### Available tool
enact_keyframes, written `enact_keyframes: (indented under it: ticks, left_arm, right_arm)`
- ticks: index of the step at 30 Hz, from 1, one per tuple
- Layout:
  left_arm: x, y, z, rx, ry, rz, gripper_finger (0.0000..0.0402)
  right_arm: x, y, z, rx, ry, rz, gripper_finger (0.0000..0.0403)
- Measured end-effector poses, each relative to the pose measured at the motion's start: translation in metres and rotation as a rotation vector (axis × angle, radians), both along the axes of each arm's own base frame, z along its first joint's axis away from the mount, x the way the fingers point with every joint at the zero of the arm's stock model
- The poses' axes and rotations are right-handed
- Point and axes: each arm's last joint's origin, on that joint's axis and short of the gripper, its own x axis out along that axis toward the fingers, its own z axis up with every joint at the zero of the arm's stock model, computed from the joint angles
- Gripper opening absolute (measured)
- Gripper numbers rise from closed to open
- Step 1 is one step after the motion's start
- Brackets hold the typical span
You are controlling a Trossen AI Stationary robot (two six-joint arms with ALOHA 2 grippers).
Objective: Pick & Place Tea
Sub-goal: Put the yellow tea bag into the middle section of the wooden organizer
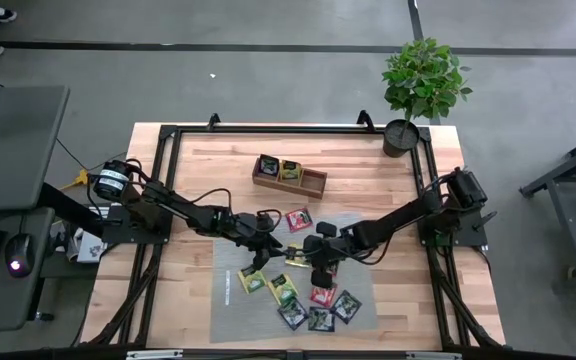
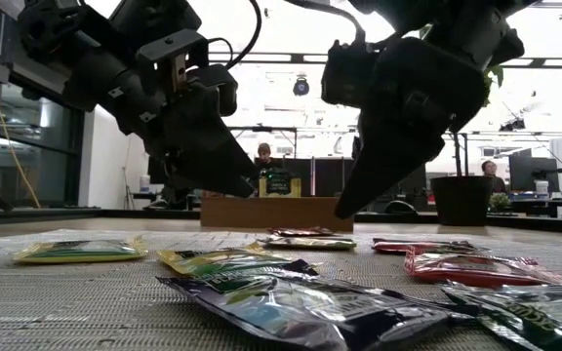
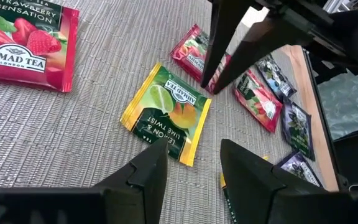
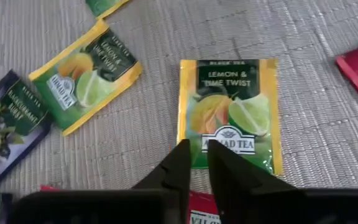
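Several flat tea sachets lie scattered on the grey mat [image 1: 230, 300]: red-pink ones [image 1: 298, 220], yellow-green ones [image 1: 252, 282] and black ones [image 1: 320, 320]. A lemon-and-lime sachet [image 4: 229, 118] lies flat just in front of my right gripper [image 4: 196, 152]. That gripper hangs above the mat in the low view, its fingers a narrow slit apart with nothing between them. My left gripper [image 3: 194, 162] stands open over the mat's left part, facing the same sachet [image 3: 166, 115], also with nothing between its fingers.
A brown wooden tray [image 1: 313, 183] with tea sachets in two of its compartments stands beyond the mat. A potted plant [image 1: 423, 85] is at the far right corner. The two grippers are close together over the mat's middle.
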Motion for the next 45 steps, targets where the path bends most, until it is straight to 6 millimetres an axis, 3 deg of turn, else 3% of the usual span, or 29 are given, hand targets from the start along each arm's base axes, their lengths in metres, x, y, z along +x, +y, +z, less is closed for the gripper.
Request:
enact_keyframes:
  ticks: [12,18,32,37,45]
  left_arm:
    - [0.0,0.0,-0.001,0.003,0.008,-0.002,0.0147]
    - [-0.001,0.0,-0.001,0.002,0.009,-0.003,0.0146]
    - [-0.001,0.0,-0.002,0.004,0.018,-0.003,0.0146]
    - [-0.001,0.0,-0.002,0.004,0.019,-0.003,0.0146]
    - [-0.001,0.0,-0.002,0.004,0.022,-0.003,0.0147]
  right_arm:
    - [0.002,-0.002,0.002,-0.119,-0.045,0.032,0.0205]
    - [0.003,0.0,-0.007,-0.106,-0.016,0.039,0.0237]
    - [0.002,-0.001,-0.036,-0.114,0.092,-0.069,0.0231]
    - [0.002,-0.002,-0.037,-0.111,0.099,-0.091,0.0187]
    - [0.001,-0.003,-0.038,-0.116,0.101,-0.107,0.008]
